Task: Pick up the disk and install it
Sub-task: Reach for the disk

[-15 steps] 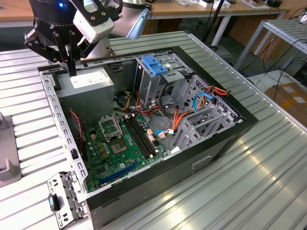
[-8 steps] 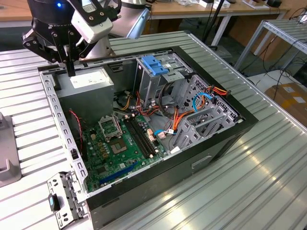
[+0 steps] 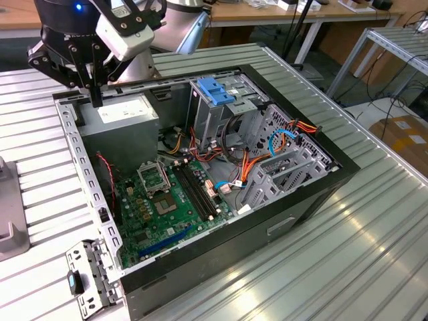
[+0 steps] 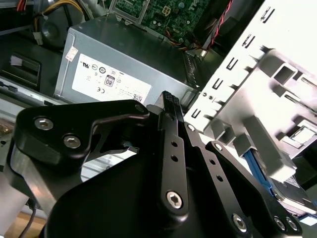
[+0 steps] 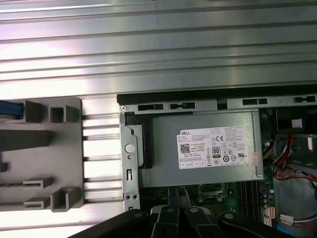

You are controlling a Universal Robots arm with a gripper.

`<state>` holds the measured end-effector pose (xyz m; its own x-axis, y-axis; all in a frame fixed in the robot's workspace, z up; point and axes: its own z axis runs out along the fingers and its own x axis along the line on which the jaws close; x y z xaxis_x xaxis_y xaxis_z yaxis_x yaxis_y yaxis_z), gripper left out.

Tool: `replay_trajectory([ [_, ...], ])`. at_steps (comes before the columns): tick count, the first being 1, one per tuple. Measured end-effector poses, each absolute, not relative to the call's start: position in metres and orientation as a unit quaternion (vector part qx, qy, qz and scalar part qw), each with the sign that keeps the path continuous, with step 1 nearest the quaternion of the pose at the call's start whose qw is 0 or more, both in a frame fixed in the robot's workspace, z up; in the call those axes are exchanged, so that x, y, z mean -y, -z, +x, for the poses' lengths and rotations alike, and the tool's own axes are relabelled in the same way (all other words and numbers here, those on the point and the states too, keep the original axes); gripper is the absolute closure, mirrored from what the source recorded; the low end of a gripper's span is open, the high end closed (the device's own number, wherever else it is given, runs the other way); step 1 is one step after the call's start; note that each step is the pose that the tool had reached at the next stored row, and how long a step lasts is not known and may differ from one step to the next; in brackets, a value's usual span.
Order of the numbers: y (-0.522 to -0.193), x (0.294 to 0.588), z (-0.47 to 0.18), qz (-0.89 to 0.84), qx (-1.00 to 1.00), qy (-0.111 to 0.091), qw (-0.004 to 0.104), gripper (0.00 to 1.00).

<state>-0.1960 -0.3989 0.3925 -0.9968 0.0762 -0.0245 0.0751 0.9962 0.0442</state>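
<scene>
- Right now my gripper (image 3: pixel 97 99) hangs over the back corner of the open computer case (image 3: pixel 321 187), its tips just above the power supply (image 3: pixel 124 115).
- My fingers (image 4: pixel 171 134) look pressed together in both wrist views, and they have hold of nothing.
- The disk (image 5: pixel 9 110) is outside the case, at a grey rack (image 5: pixel 49 148) standing on the ribbed table (image 3: pixel 374 254). Its blue edge peeks past the rack's wall, and I cannot tell which slot it sits in.
- With my tips this low over the case, I judge a sideways move toward the rack could clip the case edge or the power supply.
- Reaching the disk with my fingers together would shove it rather than take it, and might push it deeper or tip it.
- The rack's prongs stand close to the blue edge. A finger could hook one and drag the rack, as I see nothing pinning it down.
- So little of the disk is in sight that a grip could land on the thin frame and let the disk twist.
- Inside the case, orange and red cables (image 3: pixel 251 167) loop just beside the drive cage (image 3: pixel 221 114). A carried disk could snag them or jam crooked.
</scene>
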Motion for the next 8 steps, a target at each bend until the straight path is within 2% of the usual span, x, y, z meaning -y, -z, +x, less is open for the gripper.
replay_trajectory([
  [8,-0.3925,0.3989,-0.2000,0.038,-0.999,-0.022,0.013,0.90],
])
